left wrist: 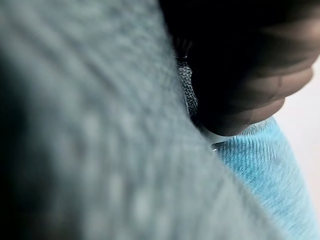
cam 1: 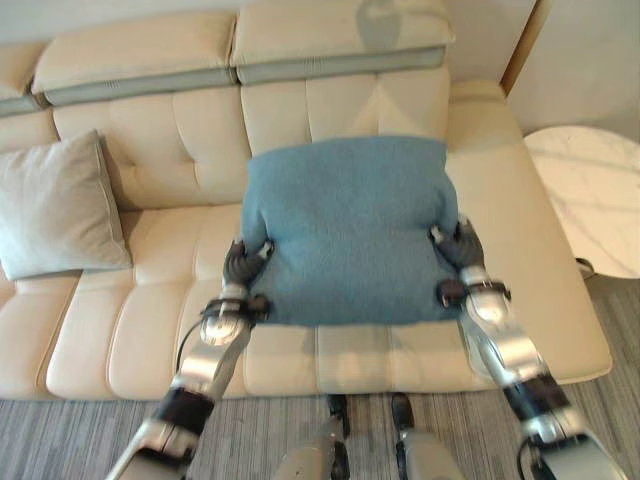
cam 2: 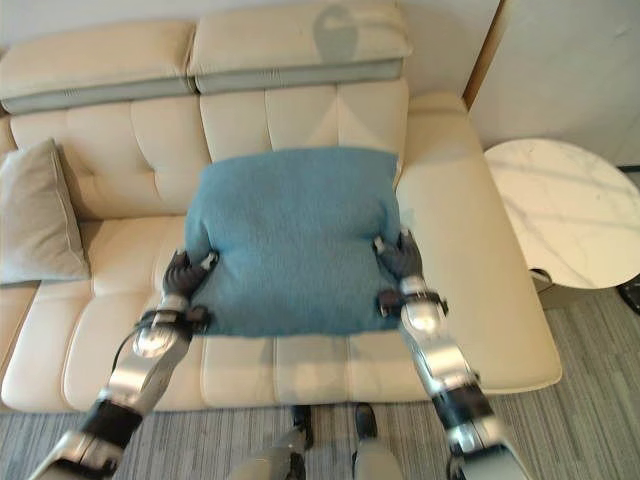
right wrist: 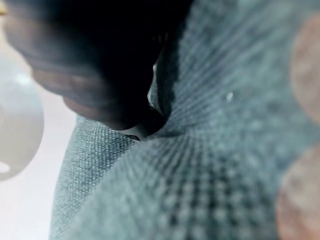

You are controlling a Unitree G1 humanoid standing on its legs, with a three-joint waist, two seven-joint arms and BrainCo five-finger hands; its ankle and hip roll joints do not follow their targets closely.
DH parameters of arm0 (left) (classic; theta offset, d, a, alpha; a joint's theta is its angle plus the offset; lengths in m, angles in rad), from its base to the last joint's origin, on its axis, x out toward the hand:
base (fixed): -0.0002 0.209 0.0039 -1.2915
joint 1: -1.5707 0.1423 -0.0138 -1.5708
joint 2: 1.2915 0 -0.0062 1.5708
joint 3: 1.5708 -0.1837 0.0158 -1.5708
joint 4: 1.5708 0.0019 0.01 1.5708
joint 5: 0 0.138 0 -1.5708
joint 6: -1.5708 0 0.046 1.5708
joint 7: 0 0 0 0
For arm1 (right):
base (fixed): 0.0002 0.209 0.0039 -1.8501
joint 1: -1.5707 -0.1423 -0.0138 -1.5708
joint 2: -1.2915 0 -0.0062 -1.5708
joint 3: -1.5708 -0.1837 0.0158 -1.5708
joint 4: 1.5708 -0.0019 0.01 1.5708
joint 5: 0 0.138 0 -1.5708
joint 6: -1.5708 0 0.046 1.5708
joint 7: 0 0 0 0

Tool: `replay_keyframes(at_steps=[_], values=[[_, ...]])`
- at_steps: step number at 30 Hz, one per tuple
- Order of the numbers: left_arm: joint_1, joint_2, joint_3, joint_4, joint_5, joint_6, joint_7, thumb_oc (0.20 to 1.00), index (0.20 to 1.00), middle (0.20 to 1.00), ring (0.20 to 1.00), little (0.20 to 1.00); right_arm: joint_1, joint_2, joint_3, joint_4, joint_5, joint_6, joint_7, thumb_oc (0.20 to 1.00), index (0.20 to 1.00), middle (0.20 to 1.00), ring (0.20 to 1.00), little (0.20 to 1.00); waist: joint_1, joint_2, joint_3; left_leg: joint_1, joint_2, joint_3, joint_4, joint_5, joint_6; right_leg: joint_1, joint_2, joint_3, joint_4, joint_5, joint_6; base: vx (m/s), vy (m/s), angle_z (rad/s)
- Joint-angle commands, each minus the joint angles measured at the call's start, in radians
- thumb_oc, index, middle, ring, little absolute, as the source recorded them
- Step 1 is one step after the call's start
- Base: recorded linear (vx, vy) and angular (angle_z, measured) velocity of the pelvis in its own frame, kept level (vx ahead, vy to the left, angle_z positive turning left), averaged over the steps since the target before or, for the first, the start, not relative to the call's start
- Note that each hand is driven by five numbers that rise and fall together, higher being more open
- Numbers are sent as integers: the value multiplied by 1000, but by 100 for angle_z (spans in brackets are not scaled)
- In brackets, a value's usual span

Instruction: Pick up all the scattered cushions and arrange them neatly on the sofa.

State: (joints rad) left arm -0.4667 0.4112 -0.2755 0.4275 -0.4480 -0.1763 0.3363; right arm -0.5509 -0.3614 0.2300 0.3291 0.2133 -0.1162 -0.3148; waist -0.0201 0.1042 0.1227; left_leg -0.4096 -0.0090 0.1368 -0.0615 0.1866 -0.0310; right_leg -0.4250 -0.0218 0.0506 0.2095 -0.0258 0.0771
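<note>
A cream leather sofa (cam 1: 150, 330) stands on grey striped carpet (cam 1: 80, 440) beside a round marble tabletop (cam 1: 590, 200). Left robot hand (cam 1: 243, 263) and right robot hand (cam 1: 458, 245) clamp a blue cushion (cam 1: 345, 230); a grey cushion (cam 1: 55, 205) leans nearby.

Both arms reach forward — left hand (cam 1: 243, 262) and right hand (cam 1: 459, 243) face each other, fingers hidden.

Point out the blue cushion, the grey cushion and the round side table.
blue cushion (cam 1: 345, 225), left eye view, middle of its face.
grey cushion (cam 1: 55, 205), left eye view, middle of its front, leaning on the sofa back.
round side table (cam 2: 560, 205), right eye view, bare marble top.
</note>
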Motion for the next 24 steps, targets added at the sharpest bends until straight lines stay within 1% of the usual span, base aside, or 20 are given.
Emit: replay_keyframes(at_steps=[1, 3, 4, 5, 6, 7, 8, 9, 10, 11, 12, 13, 14, 15, 16, 18, 19, 21, 23, 24], values=[[-332, 40, -102, -18, 102, -161, 34, 200, 200, 200, 200, 200, -317, 72, 70, -65, -104, -142, -85, 200, 200, 200, 200, 200, 8, -69, 66, 66, -31, -20, 55, -152, -19, 11, -70, -3, -177, 129, 85, 0, -38, 9], [-492, 73, -143, 83, 112, -172, 61, 200, 200, 200, 200, 200, -468, 32, 95, 20, -148, -134, -141, 200, 200, 200, 200, 200, 18, -67, 78, 29, -34, -32, 42, -124, -29, -21, -68, -8, -190, 144, 86, 7, -59, 17], [-610, 94, -160, 176, 104, -176, 87, 200, 200, 200, 200, 200, -605, 8, 120, 106, -169, -128, -190, 200, 200, 200, 200, 200, 32, -62, 83, 5, -37, -47, 14, -109, -36, -47, -64, -11, -209, 152, 91, -2, -43, 14], [-615, 94, -160, 179, 103, -177, 86, 200, 200, 200, 200, 200, -610, 7, 120, 109, -169, -129, -190, 200, 200, 200, 200, 200, 32, -63, 83, -1, -37, -46, 14, -104, -36, -52, -65, -10, -210, 157, 91, 48, -62, 7], [-710, 110, -173, 250, 106, -181, 111, 200, 200, 200, 200, 200, -719, -23, 133, 172, -185, -125, -239, 200, 200, 200, 200, 200, 45, -60, 82, -25, -37, -57, -11, -91, -42, -78, -60, -17, -229, 163, 96, 13, -37, 3], [-715, 111, -174, 252, 106, -181, 111, 200, 200, 200, 200, 200, -724, -24, 134, 175, -184, -126, -240, 200, 200, 200, 200, 200, 45, -61, 82, -31, -38, -57, -11, -85, -42, -83, -61, -17, -230, 168, 96, 43, -56, 3], [-770, 129, -176, 282, 115, -176, 130, 200, 200, 200, 200, 200, -784, -54, 142, 198, -201, -112, -275, 200, 200, 200, 200, 200, 50, -59, 85, -55, -37, -61, -16, -73, -48, -104, -59, -20, -242, 176, 100, 28, -31, 7], [-805, 132, -184, 309, 123, -170, 132, 200, 200, 200, 200, 200, -812, -54, 142, 209, -214, -110, -292, 200, 200, 200, 200, 200, 54, -58, 83, -68, -37, -68, -20, -77, -50, -114, -58, -18, -253, 176, 103, 68, -55, 15], [-934, 175, -242, 417, 160, -151, 132, 200, 200, 200, 200, 200, -905, -118, 182, 286, -213, -110, -323, 200, 200, 200, 200, 200, 55, -59, 74, -112, -36, -78, -26, -66, -57, -150, -56, -24, -274, 190, 108, 35, -37, 17], [-943, 174, -245, 423, 159, -153, 131, 200, 200, 200, 200, 200, -913, -120, 182, 292, -211, -113, -323, 200, 200, 200, 200, 200, 55, -61, 75, -119, -37, -78, -26, -60, -57, -157, -57, -23, -274, 196, 107, 32, -43, 18], [-997, 204, -276, 474, 168, -135, 125, 200, 200, 200, 200, 200, -963, -136, 186, 336, -189, -109, -334, 200, 200, 200, 200, 200, 58, -63, 71, -144, -37, -82, -26, -58, -59, -175, -55, -25, -286, 203, 111, 58, -46, 11], [-1066, 222, -308, 564, 158, -111, 107, 900, 900, 900, 900, 900, -1010, -175, 206, 381, -142, -110, -340, 272, 272, 272, 272, 272, 58, -66, 64, -178, -36, -88, -26, -59, -61, -208, -49, -26, -291, 204, 112, 59, -46, 8], [-1073, 222, -311, 569, 156, -113, 105, 900, 900, 900, 900, 900, -1015, -177, 206, 384, -141, -112, -340, 272, 272, 272, 272, 272, 58, -67, 65, -185, -37, -88, -26, -53, -61, -214, -50, -25, -292, 210, 112, 73, -48, 5], [-1111, 235, -332, 611, 168, -95, 101, 1000, 1000, 1000, 1000, 1000, -1025, -186, 206, 404, -106, -116, -339, 959, 959, 959, 959, 959, 57, -68, 63, -200, -38, -91, -26, -54, -62, -226, -45, -24, -294, 206, 114, 44, -37, 8], [-1134, 240, -339, 627, 160, -79, 93, 1000, 1000, 1000, 1000, 1000, -1038, -206, 204, 412, -78, -116, -341, 1000, 1000, 1000, 1000, 1000, 57, -70, 60, -220, -37, -95, -26, -50, -64, -243, -45, -25, -295, 208, 114, 59, -53, 9], [-1155, 261, -353, 649, 169, -60, 73, 1000, 1000, 1000, 1000, 1000, -1027, -239, 202, 419, -36, -113, -323, 1000, 1000, 1000, 1000, 1000, 58, -69, 60, -252, -42, -107, -26, -39, -63, -274, -44, -26, -297, 218, 114, 36, -31, 14], [-1145, 271, -351, 648, 165, -49, 61, 1000, 1000, 1000, 1000, 1000, -1010, -253, 201, 410, -32, -99, -312, 1000, 1000, 1000, 1000, 1000, 58, -71, 62, -262, -42, -110, -26, -38, -63, -284, -44, -28, -297, 218, 116, 36, -6, 23], [-1116, 287, -342, 629, 156, -49, 45, 1000, 1000, 1000, 1000, 1000, -970, -270, 216, 413, -20, -80, -270, 1000, 1000, 1000, 1000, 1000, 59, -76, 61, -276, -41, -109, -26, -33, -65, -297, -41, -31, -297, 218, 118, 37, -18, 28], [-1059, 297, -344, 624, 154, -36, 9, 1000, 1000, 1000, 1000, 1000, -905, -267, 230, 403, -20, -60, -217, 1000, 1000, 1000, 1000, 1000, 52, -81, 63, -274, -39, -110, -26, -35, -67, -296, -39, -29, -297, 215, 116, 37, -13, -4], [-1036, 300, -340, 622, 160, -31, 1, 1000, 1000, 1000, 1000, 1000, -873, -259, 227, 399, -23, -53, -208, 1000, 1000, 1000, 1000, 1000, 49, -83, 61, -271, -39, -110, -26, -36, -66, -293, -38, -30, -297, 215, 115, 1, 10, 3]])
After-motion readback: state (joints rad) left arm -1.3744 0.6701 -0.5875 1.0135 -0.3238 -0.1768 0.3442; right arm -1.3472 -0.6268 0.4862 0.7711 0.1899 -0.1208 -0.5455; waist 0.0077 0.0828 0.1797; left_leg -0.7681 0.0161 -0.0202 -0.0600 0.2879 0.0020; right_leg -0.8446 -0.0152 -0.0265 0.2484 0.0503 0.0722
